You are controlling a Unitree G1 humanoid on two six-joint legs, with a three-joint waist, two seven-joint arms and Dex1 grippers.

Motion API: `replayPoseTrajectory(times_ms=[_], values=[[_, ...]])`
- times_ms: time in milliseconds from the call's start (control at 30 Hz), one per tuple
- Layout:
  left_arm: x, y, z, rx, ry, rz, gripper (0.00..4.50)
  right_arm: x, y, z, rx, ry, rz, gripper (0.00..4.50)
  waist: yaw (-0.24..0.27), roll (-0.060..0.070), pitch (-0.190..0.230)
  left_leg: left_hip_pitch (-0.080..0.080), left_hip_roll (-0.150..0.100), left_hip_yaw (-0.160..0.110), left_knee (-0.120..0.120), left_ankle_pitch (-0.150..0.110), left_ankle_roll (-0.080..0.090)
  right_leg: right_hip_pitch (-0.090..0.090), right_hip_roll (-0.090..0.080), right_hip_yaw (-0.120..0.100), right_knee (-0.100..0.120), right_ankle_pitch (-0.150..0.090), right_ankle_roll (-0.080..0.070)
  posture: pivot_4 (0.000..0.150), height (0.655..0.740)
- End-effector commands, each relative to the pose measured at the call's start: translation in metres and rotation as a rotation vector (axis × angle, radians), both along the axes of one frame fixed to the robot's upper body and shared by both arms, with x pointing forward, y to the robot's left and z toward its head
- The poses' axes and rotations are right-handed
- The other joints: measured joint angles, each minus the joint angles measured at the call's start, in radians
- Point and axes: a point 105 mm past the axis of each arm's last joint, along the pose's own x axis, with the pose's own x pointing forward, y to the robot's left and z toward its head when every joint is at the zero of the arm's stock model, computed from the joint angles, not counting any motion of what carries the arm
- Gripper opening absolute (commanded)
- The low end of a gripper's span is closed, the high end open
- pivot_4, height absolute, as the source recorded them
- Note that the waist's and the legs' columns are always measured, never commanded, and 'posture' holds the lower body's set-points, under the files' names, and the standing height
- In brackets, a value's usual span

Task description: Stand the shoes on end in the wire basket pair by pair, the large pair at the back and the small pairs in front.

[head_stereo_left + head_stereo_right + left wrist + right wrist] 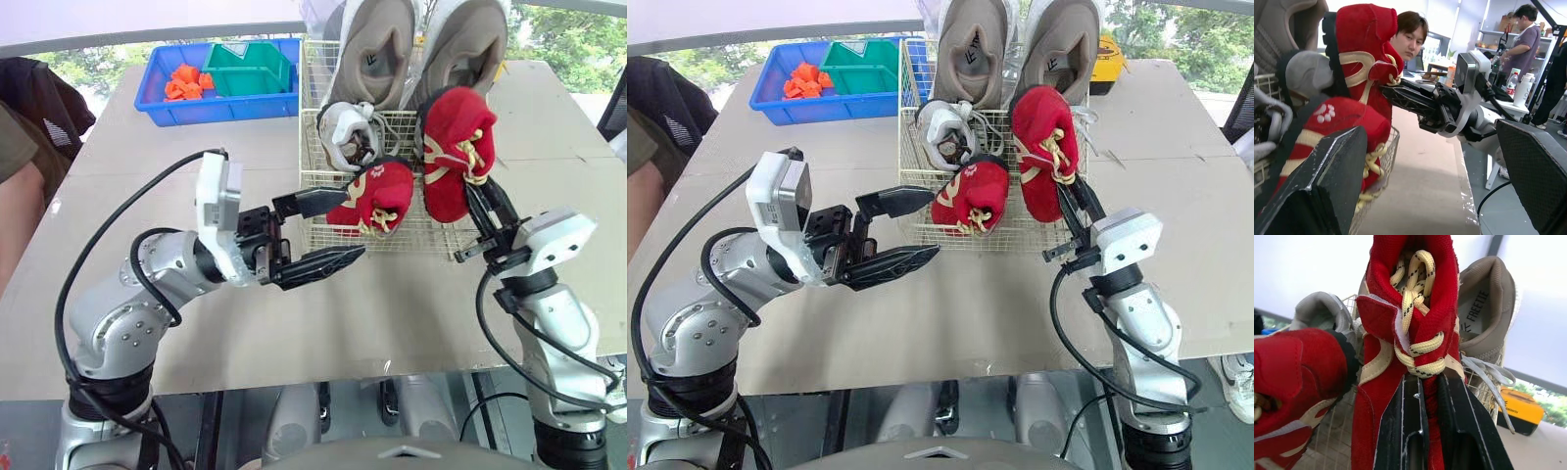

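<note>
The wire basket (310, 88) holds two large beige shoes (377, 49) on end at the back. In front of them at the left are a small grey shoe (348, 132) and a small red shoe (377, 196). A second red shoe (456, 147) stands upright at the basket's front right, and my right gripper (1430, 379) is shut on its laced front from below. I cannot tell whether it rests on the basket floor. My left gripper (353, 223) is open at the basket's front left, holding nothing, its upper finger close to the first red shoe.
A blue bin (220, 83) with a green tray and orange pieces sits at the back left of the table. A yellow object (1114, 59) lies behind the basket on the right. A person's arm (20, 147) shows at the left edge.
</note>
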Motion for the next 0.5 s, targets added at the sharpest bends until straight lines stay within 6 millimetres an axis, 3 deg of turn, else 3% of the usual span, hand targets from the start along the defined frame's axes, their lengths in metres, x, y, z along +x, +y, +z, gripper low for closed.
replayPoseTrajectory(times_ms=[33, 200, 233, 400, 500], values=[[-0.007, 0.004, 0.008, -0.007, -0.04, -0.002, 4.5, 0.005, -0.004, -0.026, 0.021, 0.057, -0.023, 0.06, 0.0, 0.0, 0.0, 0.0, 0.0, 0.0, 0.0, 0.0, 0.0, 0.0, 0.0, 0.0, 0.0, 0.0, 0.0, 0.15, 0.74], [-0.01, 0.007, 0.007, 0.01, -0.038, 0.035, 4.5, 0.005, -0.017, -0.055, 0.117, 0.154, -0.022, 0.06, 0.0, -0.003, -0.002, 0.001, 0.0, 0.0, 0.0, 0.0, 0.0, 0.001, -0.001, 0.0, 0.0, 0.0, 0.0, 0.15, 0.74], [-0.011, 0.007, 0.007, 0.013, -0.043, 0.039, 4.5, 0.005, -0.02, -0.056, 0.132, 0.16, -0.028, 0.66, 0.001, -0.003, -0.002, 0.001, 0.0, 0.0, 0.0, 0.0, 0.0, 0.001, -0.002, 0.0, 0.0, 0.0, 0.0, 0.15, 0.74], [-0.017, 0.012, 0.005, 0.009, -0.011, 0.04, 4.5, -0.004, -0.025, -0.053, 0.149, 0.2, 0.022, 2.47, 0.002, -0.003, -0.002, 0.001, 0.0, 0.001, 0.0, -0.005, -0.001, 0.001, -0.004, 0.0, 0.0, 0.0, 0.0, 0.15, 0.74], [-0.018, 0.017, -0.001, 0.016, 0.01, 0.063, 4.5, -0.02, -0.028, -0.041, 0.133, 0.279, 0.127, 3.89, 0.008, -0.002, -0.002, 0.001, 0.0, -0.001, 0.0, -0.004, -0.003, 0.001, -0.004, -0.002, 0.0, 0.0, -0.001, 0.15, 0.74]])
